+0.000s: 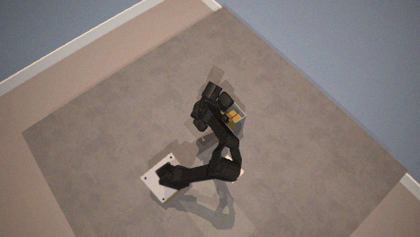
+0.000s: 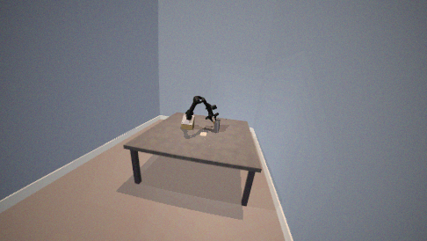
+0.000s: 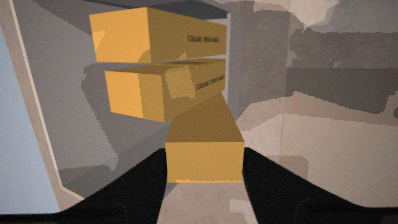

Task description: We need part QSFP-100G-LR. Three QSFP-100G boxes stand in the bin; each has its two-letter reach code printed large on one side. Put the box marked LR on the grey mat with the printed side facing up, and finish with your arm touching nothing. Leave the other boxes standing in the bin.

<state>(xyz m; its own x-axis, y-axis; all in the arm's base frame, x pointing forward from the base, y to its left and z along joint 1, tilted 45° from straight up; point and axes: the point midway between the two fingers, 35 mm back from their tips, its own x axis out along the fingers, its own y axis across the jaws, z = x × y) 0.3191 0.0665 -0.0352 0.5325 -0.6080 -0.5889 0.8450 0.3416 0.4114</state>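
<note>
Lifting straight up suits this step: the tool (image 3: 204, 155) (image 1: 225, 118) (image 2: 215, 118), gripping the nearest box (image 3: 205, 161), should clear the two boxes beyond (image 3: 135, 95) (image 1: 235, 116).

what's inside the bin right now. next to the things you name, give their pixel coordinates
The bin (image 3: 229, 60) (image 1: 245, 115) holds two orange boxes (image 3: 122, 37) (image 3: 135, 95) with dark print, too blurred to read. A third (image 3: 205, 162) sits between the fingertips; whatever is beneath the boxes is covered.

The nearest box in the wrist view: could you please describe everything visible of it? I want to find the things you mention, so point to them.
The nearest box (image 3: 205, 162) is plain orange-yellow, apparently cardboard, with straight edges. Its near face is bright and rectangular; the adjoining face is darker, narrowing away toward the other two boxes (image 3: 122, 37) (image 3: 135, 95). No print shows on these faces. The gripper's black fingers flank it, seemingly touching both sides.
</note>
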